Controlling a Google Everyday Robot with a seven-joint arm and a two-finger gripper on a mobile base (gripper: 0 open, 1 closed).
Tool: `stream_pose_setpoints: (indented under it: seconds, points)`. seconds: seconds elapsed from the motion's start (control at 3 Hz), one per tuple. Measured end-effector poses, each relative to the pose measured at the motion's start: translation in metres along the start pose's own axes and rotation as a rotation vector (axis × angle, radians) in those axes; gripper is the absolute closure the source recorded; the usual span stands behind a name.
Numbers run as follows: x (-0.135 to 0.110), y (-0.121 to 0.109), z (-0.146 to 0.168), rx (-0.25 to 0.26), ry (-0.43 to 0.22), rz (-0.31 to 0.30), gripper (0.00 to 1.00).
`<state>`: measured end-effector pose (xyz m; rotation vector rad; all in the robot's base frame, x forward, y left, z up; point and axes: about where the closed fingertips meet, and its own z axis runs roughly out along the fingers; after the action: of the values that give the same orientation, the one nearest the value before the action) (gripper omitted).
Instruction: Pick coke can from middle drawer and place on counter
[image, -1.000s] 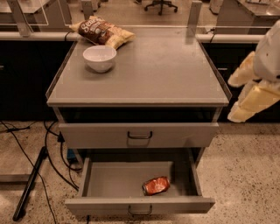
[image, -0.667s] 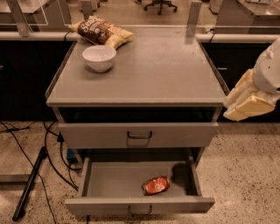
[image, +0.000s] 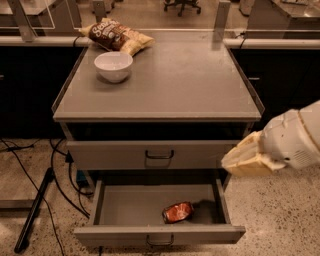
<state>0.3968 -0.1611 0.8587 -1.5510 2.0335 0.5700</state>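
The gripper (image: 245, 161) hangs at the right of the frame, just off the cabinet's right edge and level with the shut upper drawer front (image: 159, 154); its jaws are together. Lower centre, the middle drawer (image: 155, 234) stands pulled out, its floor mostly bare. The coke can (image: 178, 212) lies on its side near the front wall, markings unreadable. The surface (image: 175, 80) is open across its right side. At upper left sit a white bowl (image: 113, 65) and a chip bag (image: 116, 36) with illegible pale script.

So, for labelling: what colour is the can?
Red-orange can, camera view; gripper near drawer right edge.
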Motion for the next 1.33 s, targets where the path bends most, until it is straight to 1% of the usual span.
stream_pose_setpoints:
  seconds: [0.33,0.67,1.0,1.33]
  points:
    - [-0.014,0.009,0.01,-0.009,-0.11,0.024,1.0]
    - [-0.014,0.009,0.01,-0.009,-0.11,0.023,1.0]
    - [0.007,-0.006,0.028,0.015,-0.086,0.007,1.0]
    - [0.037,-0.028,0.059,0.051,-0.088,-0.035,1.0]
